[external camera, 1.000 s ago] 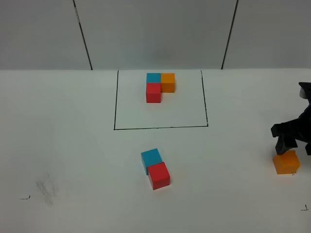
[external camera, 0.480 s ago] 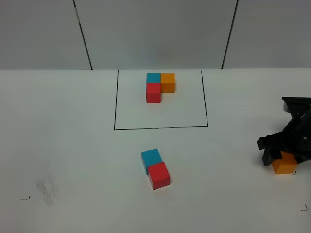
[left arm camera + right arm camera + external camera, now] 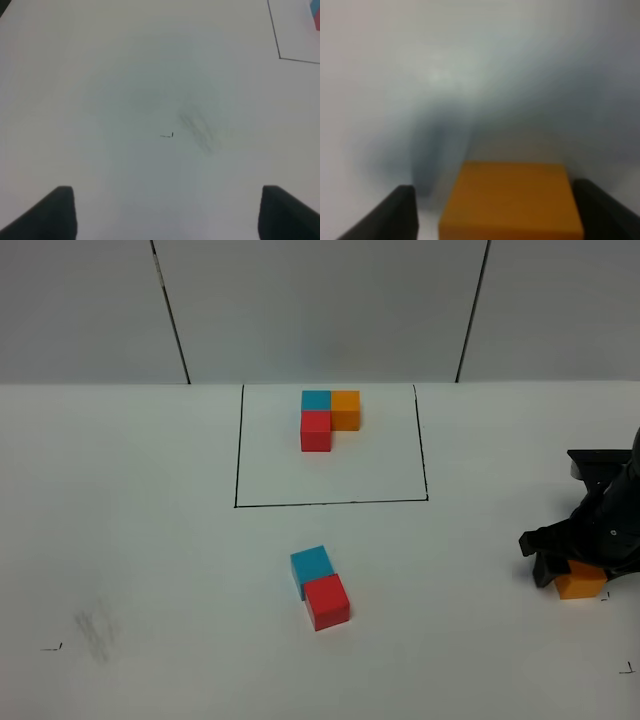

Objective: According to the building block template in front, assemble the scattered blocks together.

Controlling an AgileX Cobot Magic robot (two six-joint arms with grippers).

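1. The left gripper (image 3: 172, 214): in the left wrist view I am seeing its jaws standing wide apart with nothing between them. It is hanging over bare table (image 3: 140, 500), above a small pencil mark (image 3: 167, 135) and a grey smudge (image 3: 200, 132). The high view is not showing this gripper.

2. The right gripper (image 3: 580, 565): I am seeing it lowered to the table at the right edge of the high view. Its jaws are standing part-way apart and straddling the orange cube (image 3: 582, 582). In the right wrist view the cube is sitting between the two fingers (image 3: 390, 215). A gap is showing between the cube and one finger. The other finger is lying at the cube's edge, and I cannot tell whether it is touching. I am therefore reading the jaws as placed around the cube but not clamped on it. The cube is resting on the table.

3. The other loose cubes: the blue cube (image 3: 311, 567) and the red cube (image 3: 327, 601) are lying near the middle of the table, on the near side of the outline (image 3: 330, 504). They are touching each other, with the red one nearer the camera and offset to the right. Both are sitting slightly turned against the outline's edges. The orange cube is lying well apart from them, to the right.

4. The template (image 3: 328, 418): it is sitting inside the black outline, towards its far edge. Its blue block is lying at the far left, orange is touching it on the right, and red is touching the blue on the near side, forming an L.
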